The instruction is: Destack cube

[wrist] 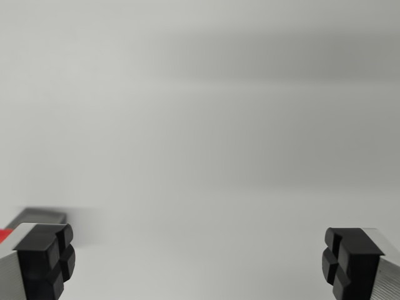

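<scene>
at bottom, the gripper (199, 259) jaws stand wide apart, empty, over a pale surface (206, 125). no cube shows clearly; a red sliver (4, 235) at the wrist view's left may be it. likely light, rigid; grip flat sides.

Gripper (200, 262) – two fingers, silver ribbed metal bodies tipped with matte black rubber pads (45, 259), each pad grooved into blocky segments. One at 8 o'clock, one at 4 o'clock. No cables, screws or markings visible.
</scene>
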Available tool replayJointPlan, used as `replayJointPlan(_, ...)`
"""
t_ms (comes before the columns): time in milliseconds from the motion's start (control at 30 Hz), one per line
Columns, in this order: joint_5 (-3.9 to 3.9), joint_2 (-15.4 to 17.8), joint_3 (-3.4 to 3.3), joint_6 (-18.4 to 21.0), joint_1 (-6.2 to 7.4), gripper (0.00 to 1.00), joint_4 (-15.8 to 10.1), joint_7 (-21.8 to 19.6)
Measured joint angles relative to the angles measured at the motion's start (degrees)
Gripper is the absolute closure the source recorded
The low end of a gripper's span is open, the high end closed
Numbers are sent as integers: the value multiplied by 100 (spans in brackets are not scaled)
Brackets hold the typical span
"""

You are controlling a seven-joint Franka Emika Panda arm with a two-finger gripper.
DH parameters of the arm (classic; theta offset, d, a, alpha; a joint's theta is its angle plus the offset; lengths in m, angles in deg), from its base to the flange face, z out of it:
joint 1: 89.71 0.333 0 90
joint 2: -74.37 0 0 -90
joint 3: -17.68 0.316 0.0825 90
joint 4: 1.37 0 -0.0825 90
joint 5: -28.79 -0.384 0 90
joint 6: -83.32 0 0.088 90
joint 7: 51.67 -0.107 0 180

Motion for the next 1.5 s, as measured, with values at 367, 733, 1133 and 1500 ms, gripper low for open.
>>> replayJointPlan(367, -5, 195, 98, -251, 160, 0, -434, -287)
replayJointPlan(733, -18, 375, 224, -515, 329, 0, -867, -608)
replayJointPlan(1133, -49, 559, 412, -858, 555, 0, -1365, -1045)
replayJointPlan(1500, -88, 663, 599, -1166, 778, 0, -1757, -1470)
